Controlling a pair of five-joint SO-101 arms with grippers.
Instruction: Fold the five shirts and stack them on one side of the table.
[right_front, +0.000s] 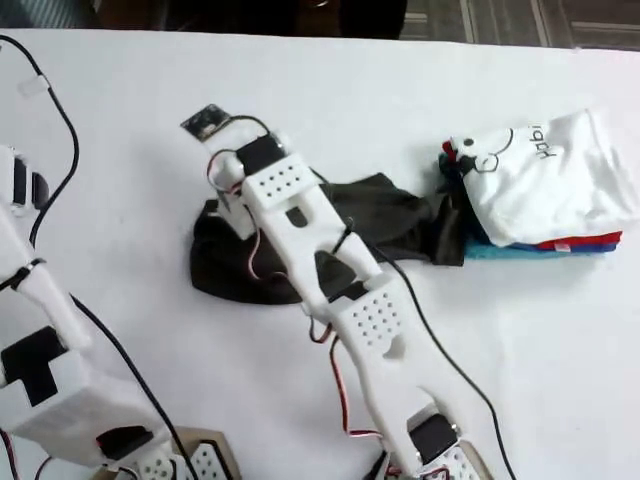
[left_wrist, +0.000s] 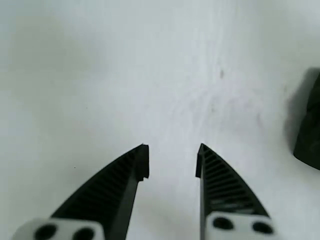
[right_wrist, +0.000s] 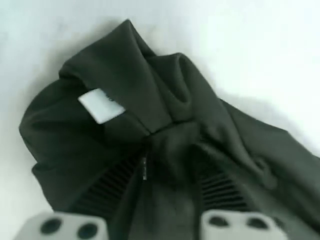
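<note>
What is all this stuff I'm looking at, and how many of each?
table: one, white, under everything.
loose shirt: one, dark, crumpled mid-table.
label: one, white, on the loose shirt.
folded shirts: four colours stacked, white on top, red, blue and teal edges below, at the table's right side in the high view.
cables: several, black, along the arms.
left gripper: one, black fingers, open above bare table.
right gripper: one, black fingers, open, down in the loose shirt.

I see free table (right_front: 400, 70) far side | right arm (right_front: 300, 215) lies across dark shirt (right_front: 400, 215) mid-table | stack (right_front: 540, 190) blocks right edge
</note>
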